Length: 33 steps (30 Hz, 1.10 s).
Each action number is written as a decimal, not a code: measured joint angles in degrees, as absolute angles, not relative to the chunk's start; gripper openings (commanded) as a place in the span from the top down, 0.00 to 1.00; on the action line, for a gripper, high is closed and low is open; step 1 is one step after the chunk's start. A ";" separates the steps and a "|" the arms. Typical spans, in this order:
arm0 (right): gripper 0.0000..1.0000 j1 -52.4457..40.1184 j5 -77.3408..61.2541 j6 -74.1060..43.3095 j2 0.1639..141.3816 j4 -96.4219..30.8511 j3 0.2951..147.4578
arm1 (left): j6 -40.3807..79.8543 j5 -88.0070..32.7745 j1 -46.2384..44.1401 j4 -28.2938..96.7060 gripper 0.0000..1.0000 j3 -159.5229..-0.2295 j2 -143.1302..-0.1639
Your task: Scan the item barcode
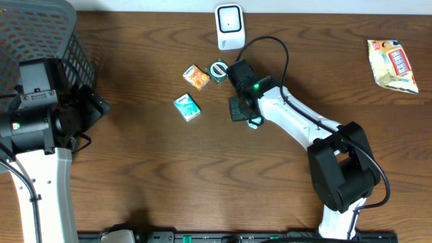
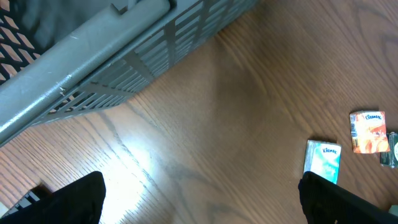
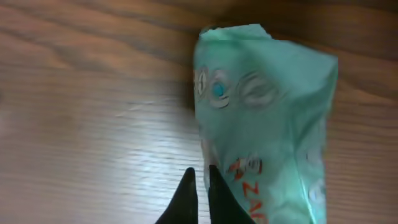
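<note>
CHECKOUT TRIAL: The right gripper (image 3: 200,171), its black fingers pressed together, appears to pinch the near edge of a mint-green crinkled plastic packet (image 3: 261,106) at the middle of the brown wooden table (image 1: 169,175). The likely aim is to carry its barcode to the white box-shaped scanner (image 1: 229,27) standing by the far edge (no barcode shows on the visible face). The left gripper (image 2: 202,186), spread wide and empty, hangs beside the grey mesh basket (image 2: 124,56), clear of the work.
</note>
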State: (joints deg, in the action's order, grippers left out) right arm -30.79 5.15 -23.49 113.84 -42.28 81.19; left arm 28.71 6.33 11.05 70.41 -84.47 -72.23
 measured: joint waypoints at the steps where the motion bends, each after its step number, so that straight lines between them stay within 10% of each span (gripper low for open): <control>1: 0.96 -30.57 6.13 -23.59 113.84 -42.48 81.19 | 28.73 6.33 11.05 70.43 0.02 -84.47 -72.23; 11: 0.87 -27.94 9.63 -24.40 113.84 -47.05 81.19 | 28.71 6.33 11.05 70.43 0.02 -84.47 -72.23; 24: 0.15 -27.75 10.04 -25.34 109.71 -48.10 81.19 | 28.71 6.35 11.05 70.43 0.02 -84.47 -72.23; 33: 0.02 -27.75 9.89 -25.15 109.58 -47.27 81.19 | 28.73 6.33 11.05 70.41 0.02 -84.47 -72.23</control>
State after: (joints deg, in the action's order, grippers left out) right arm -27.75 9.89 -25.15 109.58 -47.27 81.19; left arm 28.73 6.33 11.05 70.41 -84.47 -72.23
